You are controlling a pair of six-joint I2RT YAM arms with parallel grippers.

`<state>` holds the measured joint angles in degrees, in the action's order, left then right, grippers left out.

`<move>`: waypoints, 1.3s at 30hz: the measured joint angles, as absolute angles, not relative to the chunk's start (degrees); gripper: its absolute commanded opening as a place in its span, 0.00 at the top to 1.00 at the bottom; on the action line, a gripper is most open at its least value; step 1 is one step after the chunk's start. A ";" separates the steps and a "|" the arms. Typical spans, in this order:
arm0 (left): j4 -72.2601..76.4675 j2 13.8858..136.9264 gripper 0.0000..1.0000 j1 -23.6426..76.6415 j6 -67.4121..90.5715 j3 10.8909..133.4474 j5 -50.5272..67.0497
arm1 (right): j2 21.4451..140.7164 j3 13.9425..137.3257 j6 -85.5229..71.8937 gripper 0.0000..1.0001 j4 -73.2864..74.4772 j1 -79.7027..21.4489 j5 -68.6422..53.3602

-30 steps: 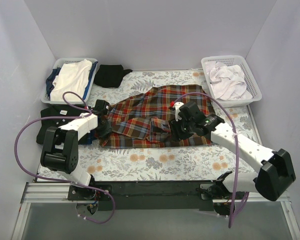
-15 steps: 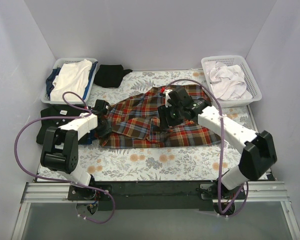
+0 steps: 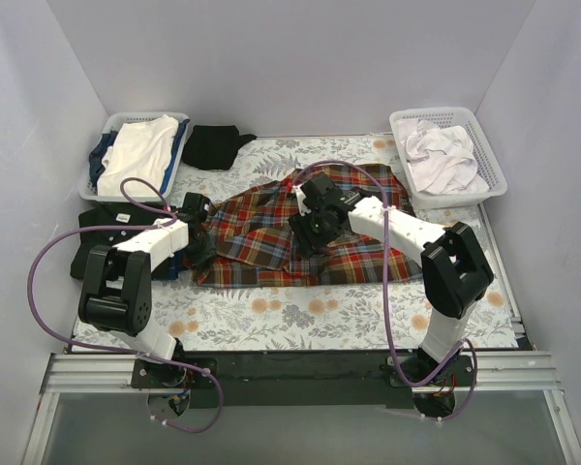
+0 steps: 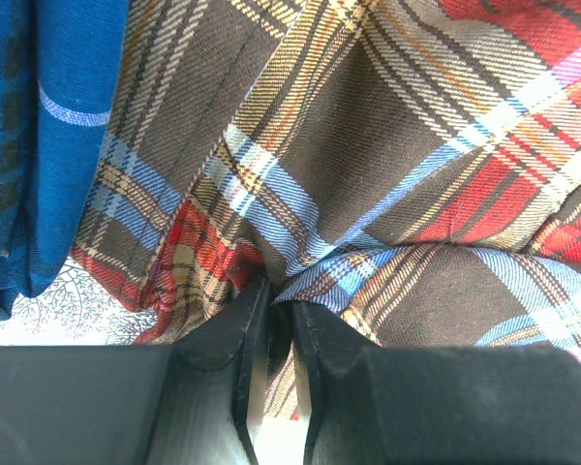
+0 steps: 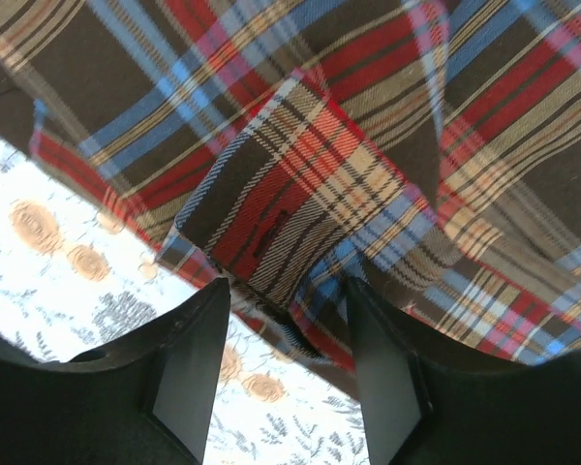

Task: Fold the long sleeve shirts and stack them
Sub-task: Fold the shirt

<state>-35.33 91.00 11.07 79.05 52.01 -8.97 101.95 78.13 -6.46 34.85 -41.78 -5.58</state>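
Note:
The red-orange plaid shirt (image 3: 358, 254) lies crumpled across the middle of the floral table (image 3: 300, 315). At its left edge my left gripper (image 3: 199, 244) is shut on a fold of the plaid cloth (image 4: 368, 174), which is pinched between the black fingers (image 4: 223, 339). My right gripper (image 3: 303, 235) hovers over the shirt's middle, near its front hem. It is open (image 5: 286, 291), with a sleeve cuff (image 5: 290, 194) just beyond its fingertips and nothing between them. A black shirt (image 3: 95, 221) lies folded at the far left, beside the left arm.
A left basket (image 3: 97, 165) at the back holds white and blue clothes. A right basket (image 3: 494, 179) holds white cloth. A loose black garment (image 3: 216, 145) lies beside the left basket. Blue cloth (image 4: 68, 116) shows at the left of the left wrist view.
The right arm has swung left across the plaid shirt, from its right part to its middle, with its jaws opening slightly. The left gripper has kept its hold and place.

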 measured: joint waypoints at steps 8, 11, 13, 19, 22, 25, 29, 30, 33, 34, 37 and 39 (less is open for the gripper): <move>-35.46 91.20 1.00 11.05 79.18 52.12 -8.88 | 104.44 81.54 -6.42 0.99 33.71 -42.11 3.81; -35.48 91.35 1.00 11.03 79.24 52.23 -8.80 | 103.33 81.56 -6.26 0.99 33.74 -42.11 7.49; -35.51 91.39 1.00 11.03 79.31 52.27 -8.78 | 101.08 81.54 -6.07 0.99 33.65 -42.09 9.82; -35.57 91.55 1.00 11.00 79.37 52.36 -8.75 | 86.24 78.00 -5.80 0.99 29.19 -41.63 16.40; -35.57 91.59 1.00 10.98 79.48 52.38 -8.71 | 77.34 71.88 -5.78 0.99 24.60 -40.34 19.51; -35.57 91.61 1.00 10.96 79.50 52.38 -8.60 | 70.54 64.10 -5.82 0.89 21.98 -38.52 20.97; -35.73 91.74 1.00 10.96 79.48 52.56 -8.58 | 66.13 56.53 -7.88 0.68 23.77 -37.60 19.07; -35.75 91.79 1.00 10.96 79.50 52.60 -8.58 | 65.08 55.18 -9.02 0.58 24.62 -37.60 18.00; -35.94 91.96 1.00 10.96 79.50 52.80 -8.56 | 59.37 51.57 -12.75 0.43 28.56 -37.65 15.25; -36.03 92.12 1.00 10.96 79.50 52.95 -8.51 | 57.54 51.07 -13.63 0.38 29.63 -37.67 14.94; -36.05 92.42 1.00 10.96 79.50 53.23 -8.34 | 52.31 50.74 -16.95 0.36 32.25 -37.67 15.57; -36.05 92.53 1.00 10.96 79.48 53.34 -8.29 | 51.44 50.85 -17.93 0.36 32.56 -37.67 16.29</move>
